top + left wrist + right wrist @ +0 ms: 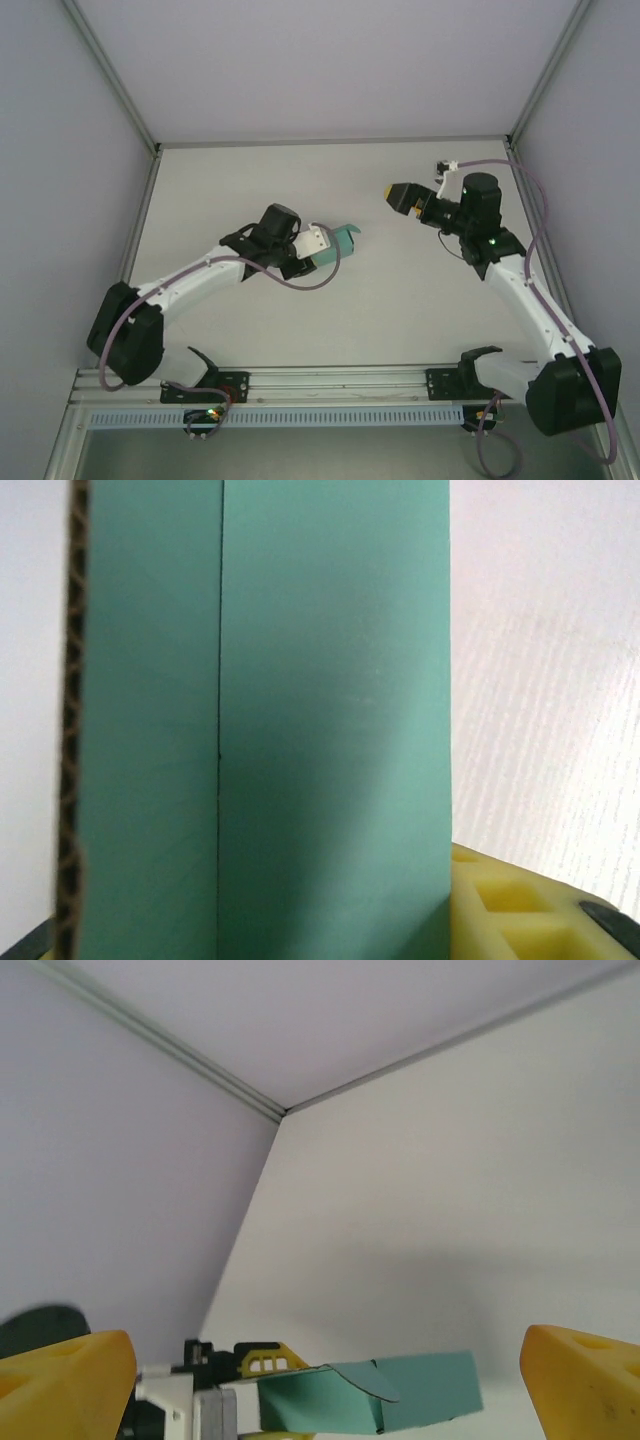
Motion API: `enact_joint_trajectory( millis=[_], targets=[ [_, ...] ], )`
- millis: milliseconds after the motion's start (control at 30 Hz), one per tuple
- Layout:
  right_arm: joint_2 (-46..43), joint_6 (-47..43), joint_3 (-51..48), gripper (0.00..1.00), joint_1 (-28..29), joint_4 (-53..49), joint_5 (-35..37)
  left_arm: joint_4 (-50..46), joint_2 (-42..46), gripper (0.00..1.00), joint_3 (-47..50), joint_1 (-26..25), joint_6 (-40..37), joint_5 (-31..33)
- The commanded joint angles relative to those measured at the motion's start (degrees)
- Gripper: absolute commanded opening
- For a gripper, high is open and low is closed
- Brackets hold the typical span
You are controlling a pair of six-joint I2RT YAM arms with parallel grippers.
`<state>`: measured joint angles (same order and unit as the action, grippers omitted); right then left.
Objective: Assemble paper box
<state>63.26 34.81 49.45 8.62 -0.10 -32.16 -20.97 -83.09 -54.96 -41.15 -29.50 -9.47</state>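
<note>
The paper box (pixel 345 243) is teal-green card folded into a small rectangular shape, held above the table left of centre. My left gripper (pixel 325 250) is shut on its near end. In the left wrist view the box (pixel 300 730) stands close to the lens, showing a crease and a corrugated edge, with one yellow finger (pixel 510 910) beside it. My right gripper (pixel 400 195) hovers open at the right, apart from the box and pointing toward it. In its wrist view the box (pixel 410 1400) shows a curved flap, and the yellow fingers (pixel 70 1380) stand wide apart.
The white table (pixel 330 320) is enclosed by pale walls, with a metal frame post (pixel 150 150) at the back left corner. A rail (pixel 330 380) carrying the arm bases runs along the near edge.
</note>
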Motion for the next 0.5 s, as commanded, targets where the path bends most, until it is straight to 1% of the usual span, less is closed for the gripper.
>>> enact_joint_trajectory(
  millis=[0, 33, 100, 200, 367, 467],
  targets=[
    [2.15, -14.16, -0.16, 1.00, 1.78, 1.25, -5.12, -7.33, -3.07, 0.39, -2.91, 0.28, 1.29, -3.19],
    [3.36, -17.21, 1.66, 1.00, 2.93, -2.77, -5.25, -8.12, -3.84, 0.39, -3.54, 0.43, 0.91, -3.84],
    [6.16, -22.95, 5.29, 0.91, 5.23, -10.56, -3.49, -8.75, -5.03, 0.40, -4.17, 0.38, 0.48, -3.55],
    [10.65, -27.66, 9.38, 0.85, 8.07, -17.78, -1.67, -9.60, -6.91, 0.40, -5.44, 0.65, 0.26, -3.47],
    [16.36, -31.87, 13.94, 0.79, 11.56, -24.18, 1.21, -10.29, -8.40, 0.40, -6.91, 0.99, 0.26, -3.87],
    [20.48, -33.26, 15.62, 0.71, 12.03, -25.67, 1.84, -10.17, -8.24, 0.40, -6.87, 1.42, -0.02, -5.20]
  ],
)
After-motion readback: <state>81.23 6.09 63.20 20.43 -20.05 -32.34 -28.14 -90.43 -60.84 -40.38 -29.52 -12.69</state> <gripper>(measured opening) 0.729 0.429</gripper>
